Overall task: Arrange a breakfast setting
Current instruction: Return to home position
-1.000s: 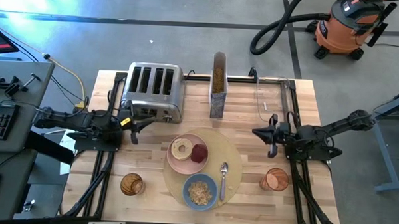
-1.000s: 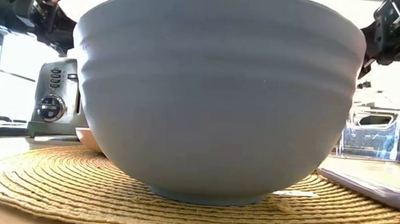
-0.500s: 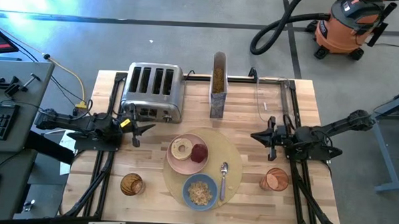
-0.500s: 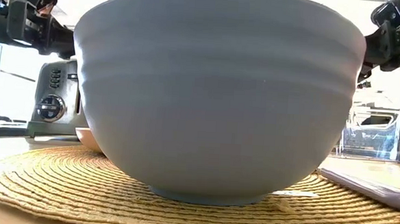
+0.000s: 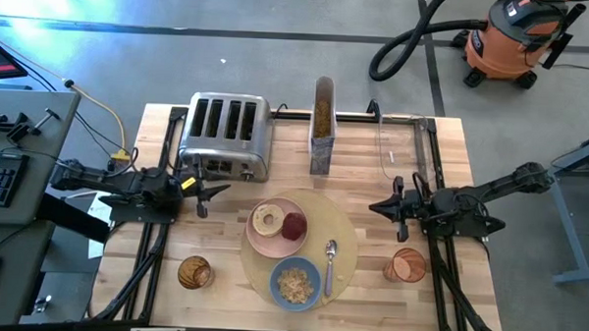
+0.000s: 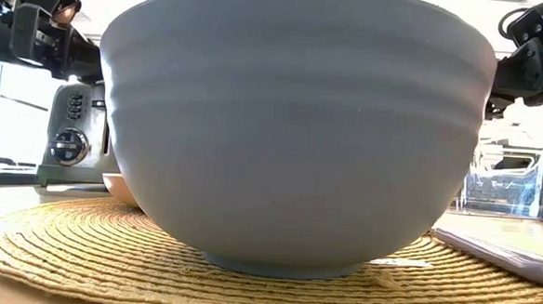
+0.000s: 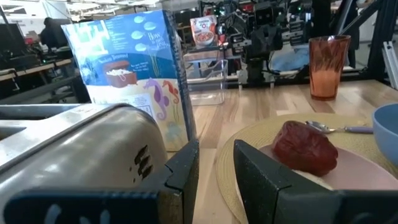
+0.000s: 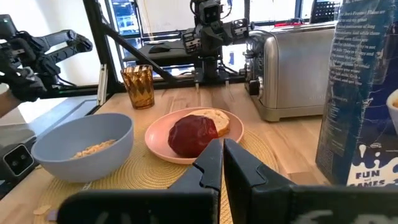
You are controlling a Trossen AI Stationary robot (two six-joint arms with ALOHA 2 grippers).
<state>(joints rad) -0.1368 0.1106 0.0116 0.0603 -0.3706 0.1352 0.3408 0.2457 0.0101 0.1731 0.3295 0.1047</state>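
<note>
Tan placemat (image 5: 346, 226) fully set, reads done, hence left gripper (image 7: 216, 147) ajar, right gripper (image 8: 222, 144) closed empty, both off it.

Steel toaster (image 5: 225, 134) just beside left fingers (image 5: 213, 189), amber glass (image 5: 194, 272) near. Orange cup (image 5: 407, 265) near right fingers (image 5: 380, 206). Cereal container (image 5: 321, 125) apart from both.

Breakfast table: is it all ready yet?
Looks ready: tan bagel and red fruit sit on the pink plate, beige cereal flakes in the blue bowl, the small metal spoon lies beside it, all on the round tan placemat. Left gripper and right gripper hold nothing, at the sides. Only parking them seems left.
</note>
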